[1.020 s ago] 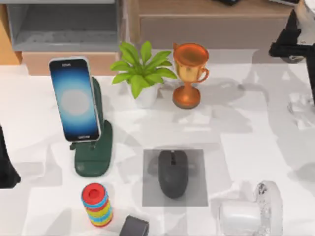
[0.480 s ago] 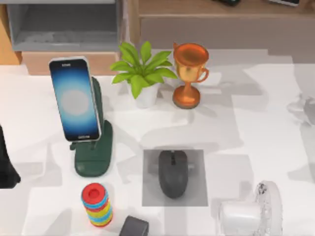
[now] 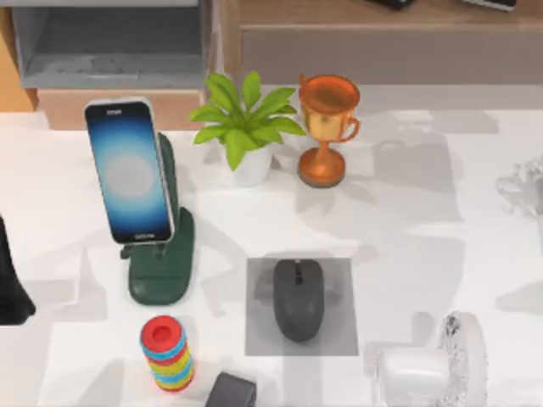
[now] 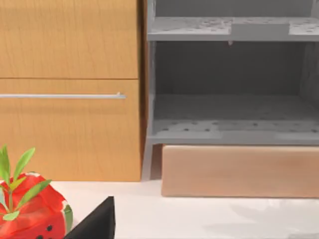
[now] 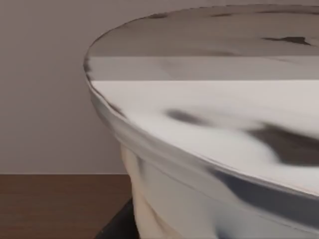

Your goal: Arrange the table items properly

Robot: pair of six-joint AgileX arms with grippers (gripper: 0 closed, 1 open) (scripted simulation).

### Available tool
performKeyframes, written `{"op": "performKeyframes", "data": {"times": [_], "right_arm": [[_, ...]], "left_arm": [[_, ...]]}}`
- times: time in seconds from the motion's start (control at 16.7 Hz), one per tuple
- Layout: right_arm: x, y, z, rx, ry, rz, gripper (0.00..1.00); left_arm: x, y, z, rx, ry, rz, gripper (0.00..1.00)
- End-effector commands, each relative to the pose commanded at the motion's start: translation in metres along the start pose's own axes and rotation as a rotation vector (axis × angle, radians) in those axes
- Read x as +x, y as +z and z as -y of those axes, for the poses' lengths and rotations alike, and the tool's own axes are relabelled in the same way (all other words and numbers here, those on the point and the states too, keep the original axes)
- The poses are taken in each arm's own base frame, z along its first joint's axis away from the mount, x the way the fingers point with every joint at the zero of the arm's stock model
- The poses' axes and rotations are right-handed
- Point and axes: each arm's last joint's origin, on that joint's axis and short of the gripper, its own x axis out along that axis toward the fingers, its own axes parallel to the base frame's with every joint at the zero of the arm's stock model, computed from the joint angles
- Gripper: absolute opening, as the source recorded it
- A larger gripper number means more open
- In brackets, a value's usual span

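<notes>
at the far left edge of the desk point(image 3: 76, 212) a dark piece of the left arm point(image 3: 10, 284) sits parked, and whether its tool is wide or narrow i cannot tell. just right of it the smartphone point(image 3: 129, 172) stands propped on a dark green stand point(image 3: 164, 267), which looks like its proper place; further right the mouse point(image 3: 298, 298) lies centred on a grey pad point(image 3: 301, 307), also settled. that leaves the milk-tea cup point(image 3: 526, 185) as the step in hand — a clear shape at the right edge of the top view, and whether it is held or resting on the desk i cannot tell. the next move, as i judge it, calls for setting it upright on a bare patch of desk, well apart from the trophy point(image 3: 326, 129) and potted plant point(image 3: 246, 127), kept level so it does not tip. the right wrist view gives what the top view cannot — the cup's white lid point(image 5: 209, 99) seen very close, so that tool seems to be right by the cup. the left wrist view looks at a grey shelf unit point(image 4: 232, 84) and a wooden drawer front point(image 4: 70, 89).
</notes>
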Motion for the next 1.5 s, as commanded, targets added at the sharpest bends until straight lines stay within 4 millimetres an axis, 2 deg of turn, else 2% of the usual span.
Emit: {"op": "performKeyframes", "data": {"times": [0.18,0.84,1.5], "right_arm": [[0.0051,-0.0019,0.0068,0.004,0.018,-0.041,0.0],[0.0055,-0.0023,0.0072,0.005,0.02,-0.045,0.0],[0.0055,-0.0023,0.0072,0.005,0.02,-0.045,0.83]], "left_arm": [[0.0,0.0,0.0,0.0,0.0,0.0,1.0],[0.0,0.0,0.0,0.0,0.0,0.0,1.0],[0.0,0.0,0.0,0.0,0.0,0.0,1.0]]}}
